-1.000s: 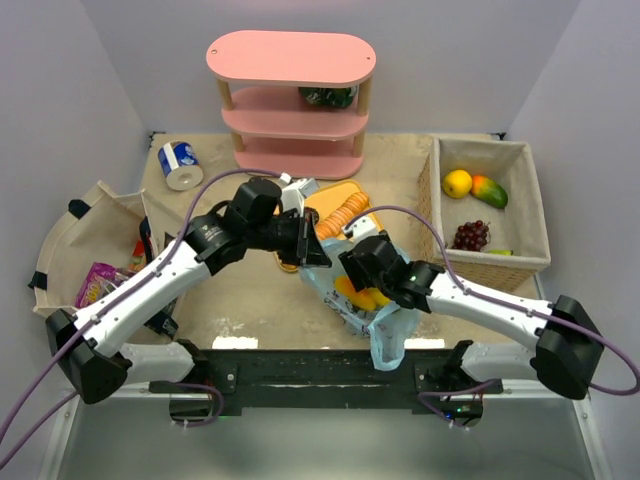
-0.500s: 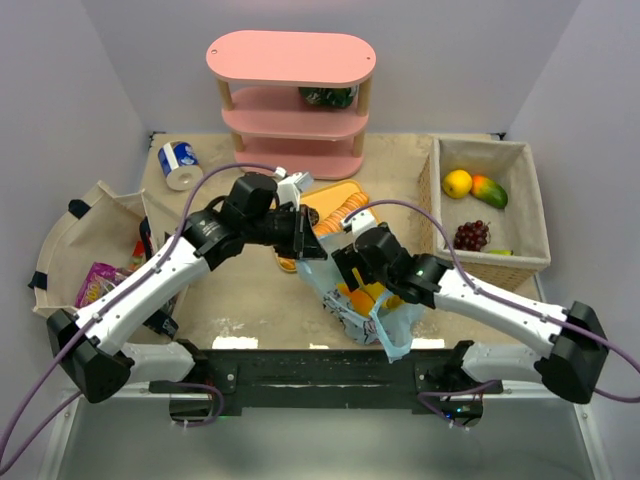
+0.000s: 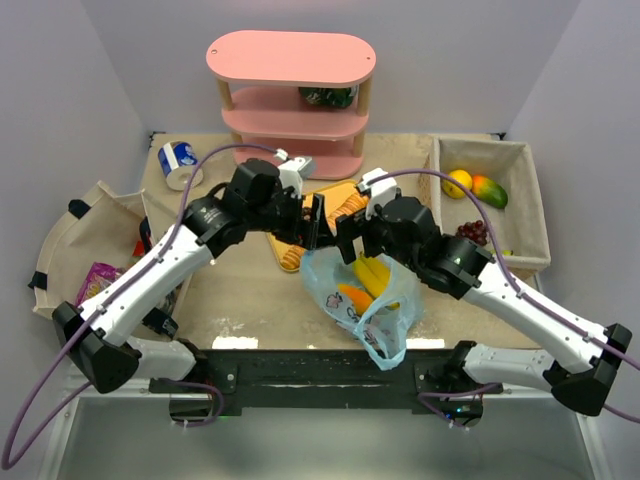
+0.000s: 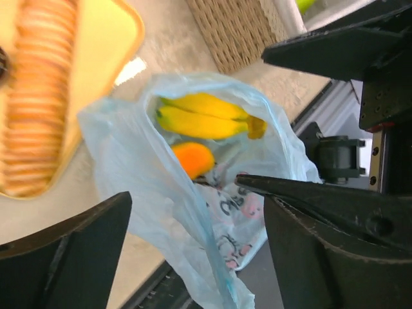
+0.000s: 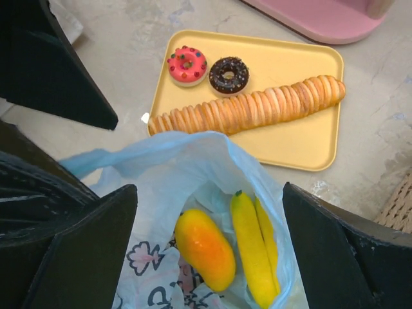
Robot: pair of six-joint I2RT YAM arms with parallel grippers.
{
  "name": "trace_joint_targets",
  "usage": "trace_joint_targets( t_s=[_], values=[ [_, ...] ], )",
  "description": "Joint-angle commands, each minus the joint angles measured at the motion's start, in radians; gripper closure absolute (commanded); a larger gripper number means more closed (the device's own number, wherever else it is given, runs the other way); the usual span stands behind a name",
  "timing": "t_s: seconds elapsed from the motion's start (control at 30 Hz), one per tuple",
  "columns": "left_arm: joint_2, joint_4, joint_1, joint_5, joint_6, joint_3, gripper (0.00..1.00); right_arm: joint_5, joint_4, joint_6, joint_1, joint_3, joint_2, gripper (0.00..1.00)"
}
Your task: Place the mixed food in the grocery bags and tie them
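One light-blue grocery bag (image 3: 372, 318) with cartoon prints lies slumped near the table's front edge, its mouth gaping. Inside it are yellow bananas (image 5: 254, 248) and an orange fruit (image 5: 205, 250), also seen in the left wrist view as bananas (image 4: 199, 116) and orange fruit (image 4: 192, 159). My left gripper (image 3: 316, 222) hovers open just behind the bag, its jaws (image 4: 183, 190) wide and off the plastic. Facing it, my right gripper (image 3: 348, 236) is open too, straddling the bag's mouth (image 5: 209, 193) from above without touching. A chocolate doughnut (image 5: 230, 74) sits on the yellow tray (image 5: 302, 71).
The tray also holds a pink doughnut (image 5: 187, 64) and a long sliced loaf (image 5: 251, 109). A pink shelf (image 3: 290, 100) and a blue-and-white can (image 3: 180, 163) stand at the back. At right, a wicker basket (image 3: 530, 200) holds fruit. A beige cloth bin (image 3: 75, 235) at left holds snack packets (image 3: 97, 282).
My left gripper let go of the bag's handle and opened. The right gripper widened and drew back and up. The bag dropped onto the table with its mouth spread.
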Motion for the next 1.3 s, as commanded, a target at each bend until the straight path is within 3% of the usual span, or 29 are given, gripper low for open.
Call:
trace_joint_targets(
  t_s=[0.0,0.13,0.3,0.53,0.7,0.87,1.03,1.27],
  values=[
    [-0.048,-0.027,0.084,-0.056,0.146,0.147,0.05,-0.035,0.009,0.063,-0.095,0.070,0.001,0.01],
    [-0.041,-0.098,0.137,-0.123,0.231,0.279,0.00,-0.056,-0.014,0.079,-0.184,0.081,0.000,0.01],
    [0.060,-0.083,0.226,-0.227,0.226,0.196,0.00,-0.026,-0.037,0.073,-0.191,0.110,0.006,0.01],
    [0.315,0.103,0.250,-0.445,0.267,0.145,0.07,-0.016,-0.038,0.163,-0.192,0.118,-0.034,0.03],
    [0.508,0.190,0.250,-0.467,0.344,0.201,0.21,-0.015,-0.064,0.217,-0.192,0.104,-0.071,0.05],
    [0.646,0.175,0.250,-0.487,0.384,0.253,0.30,-0.009,-0.104,0.238,-0.192,0.116,-0.079,0.07],
    [0.688,0.208,0.250,-0.436,0.390,0.221,0.30,0.008,-0.137,0.260,-0.191,0.113,-0.099,0.07],
    [0.755,0.189,0.252,-0.445,0.381,0.221,0.24,0.031,-0.163,0.284,-0.192,0.110,-0.122,0.07]
  ],
)
